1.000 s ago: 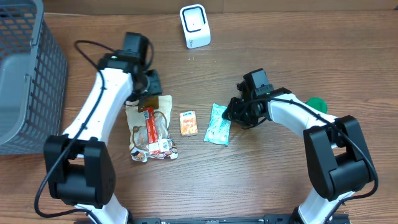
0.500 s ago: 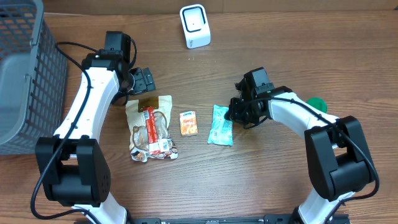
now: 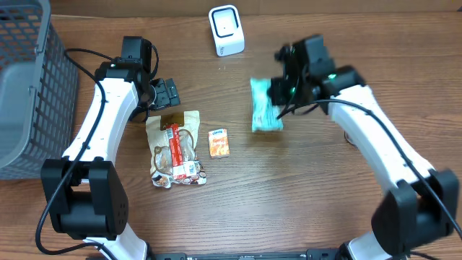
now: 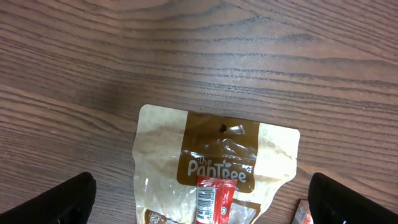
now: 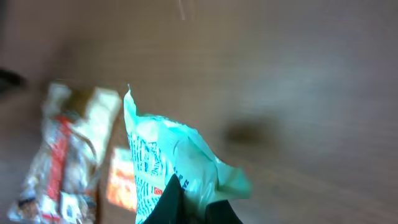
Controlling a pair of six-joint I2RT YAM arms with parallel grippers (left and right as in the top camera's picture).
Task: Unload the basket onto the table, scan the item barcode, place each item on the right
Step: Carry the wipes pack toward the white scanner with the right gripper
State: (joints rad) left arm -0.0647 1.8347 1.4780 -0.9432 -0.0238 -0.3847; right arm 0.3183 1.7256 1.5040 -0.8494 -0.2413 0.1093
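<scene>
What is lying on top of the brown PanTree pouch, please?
A red packet with a barcode lies on the pouch; whatever the packet covers cannot be seen.

I see mint green on the packet (image 3: 266, 105), with small dark print. The pouch (image 4: 211, 155) is cream with a brown band; the stick (image 4: 214, 199) on it is red. The sachet (image 3: 219, 142) is orange. The table (image 3: 303, 202) has brown wood grain.

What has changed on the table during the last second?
The right fingers closed on the teal packet and lifted it toward the white scanner. The left fingers opened and drew back from the Pantree pouch. Pouch, orange packet, scanner and basket stayed put.
</scene>
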